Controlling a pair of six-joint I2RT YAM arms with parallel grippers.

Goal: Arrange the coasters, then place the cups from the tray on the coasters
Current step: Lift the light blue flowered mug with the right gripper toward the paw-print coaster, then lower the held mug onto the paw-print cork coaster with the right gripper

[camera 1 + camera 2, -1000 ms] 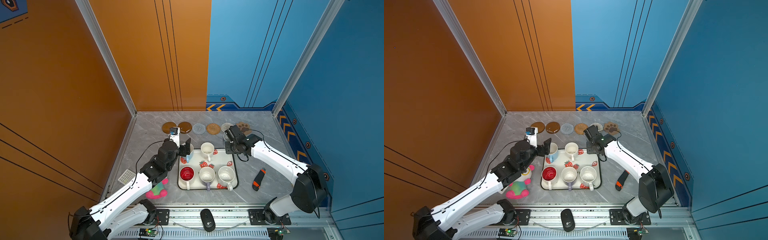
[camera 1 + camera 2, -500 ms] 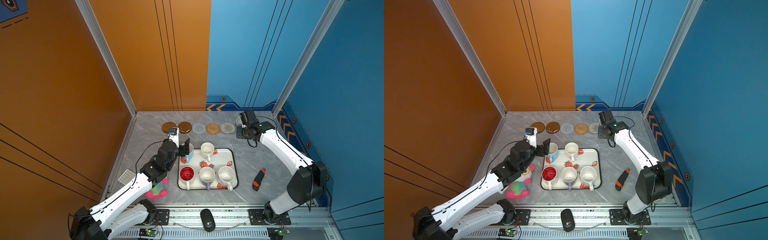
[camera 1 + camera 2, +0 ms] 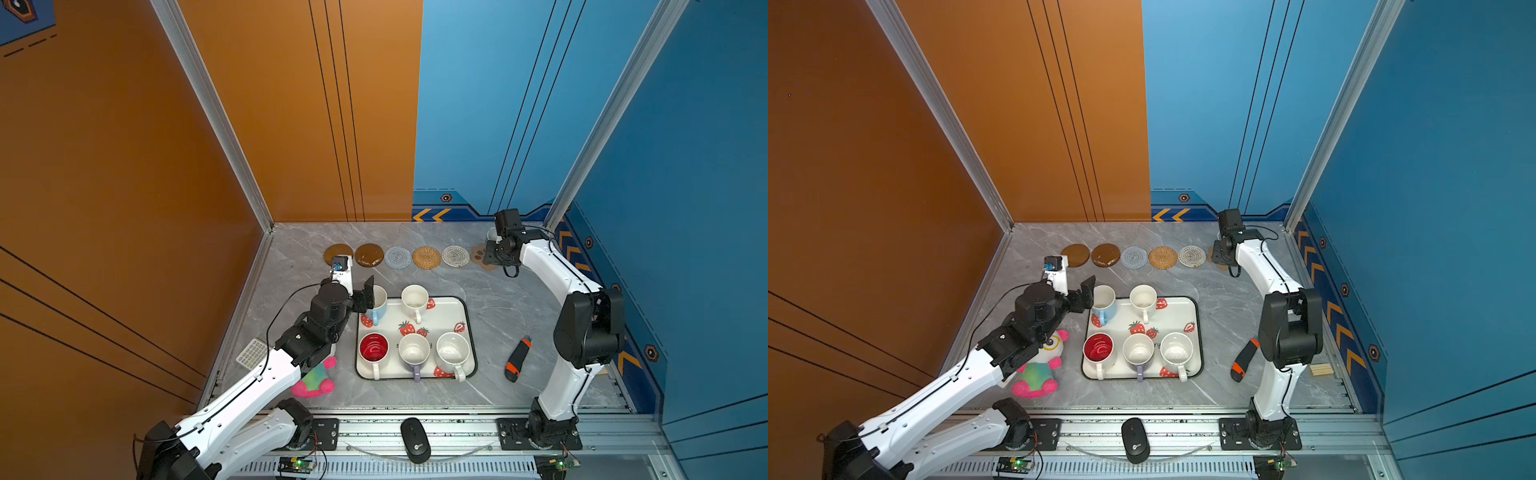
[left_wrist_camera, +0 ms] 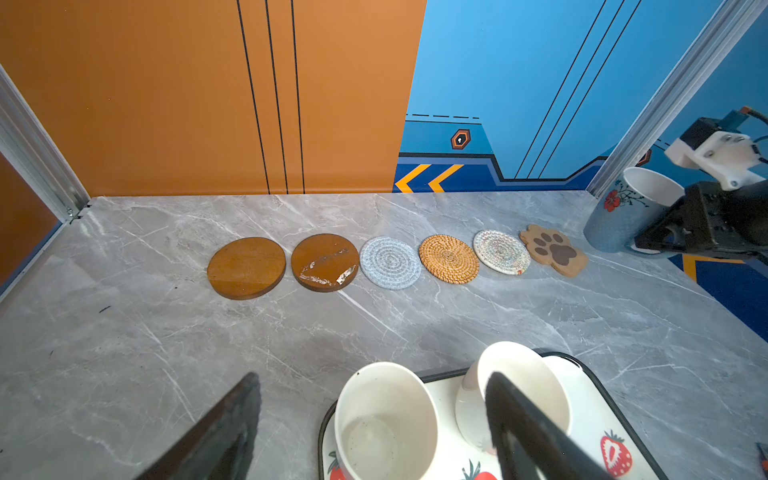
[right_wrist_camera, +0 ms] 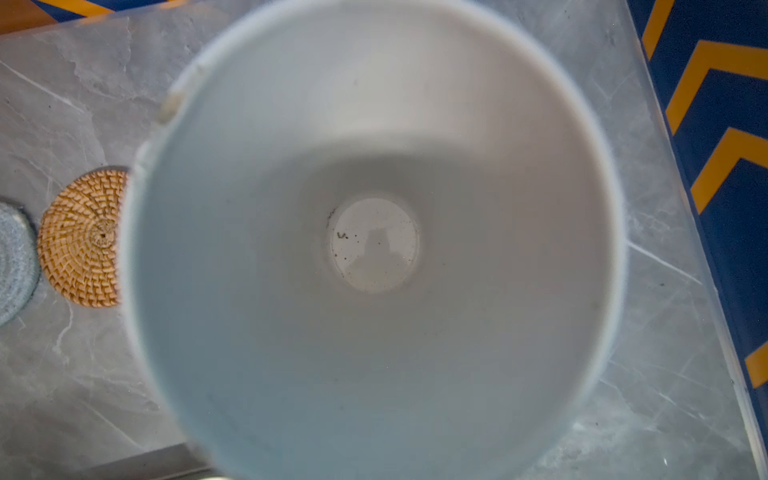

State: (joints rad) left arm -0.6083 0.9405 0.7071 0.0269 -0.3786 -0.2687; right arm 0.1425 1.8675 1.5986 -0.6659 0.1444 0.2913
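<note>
Coasters [image 3: 426, 257] lined up, upper centre. Five cups [image 3: 415, 297] wait on tray [image 3: 466, 320]. Your right gripper [image 4: 660, 241] pinches sixth cup [image 4: 623, 220]; left gripper [image 3: 357, 289] spread.

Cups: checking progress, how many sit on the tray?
5 on the tray. Back row: light blue cup, then white cup. Front row, left to right: red-inside cup, lavender cup, speckled white cup. A sixth cup is held off it.

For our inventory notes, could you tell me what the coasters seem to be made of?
Two brown discs: likely varnished wood, grain and glare showing. Grey round and whitish round: coiled rope, probably cotton, matte. Tan round: woven rattan, probably. Paw coaster: flat wood, seemingly, darker pads.
</note>
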